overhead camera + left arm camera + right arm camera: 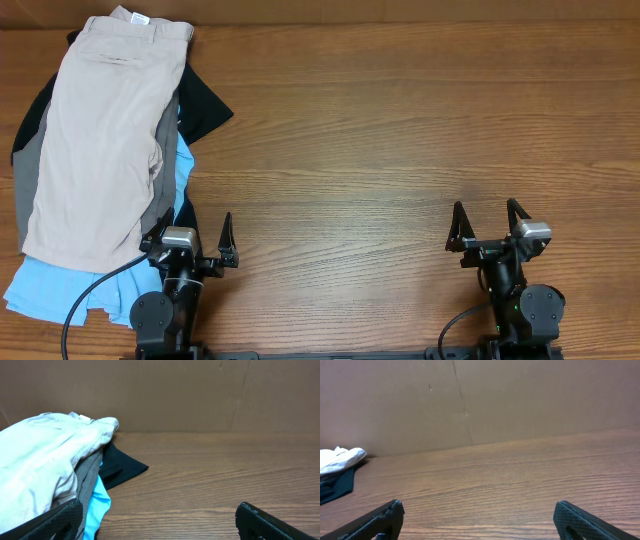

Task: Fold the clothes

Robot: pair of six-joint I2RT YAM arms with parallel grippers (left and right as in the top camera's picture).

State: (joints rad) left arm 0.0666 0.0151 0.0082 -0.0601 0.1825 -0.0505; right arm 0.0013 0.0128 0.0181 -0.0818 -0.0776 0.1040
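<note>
Ahead-left of my left pincer (190, 238), clothes (100, 130) heaped awaiting folding; it and my right pincer (485, 218) both gape empty, ready to grab.

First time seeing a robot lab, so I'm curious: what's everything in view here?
beige shorts: one, light beige, topmost, table's left end
grey shorts: one, grey, under the beige shorts
black garment: one, black, poking out rightward from underneath
blue shorts: one, light blue, above the black garment, toward the near edge
table: one, brown wood
wall: one, brown board, behind the table
left gripper: one, black, open, beside the blue shorts
right gripper: one, black, open, over bare wood
</note>
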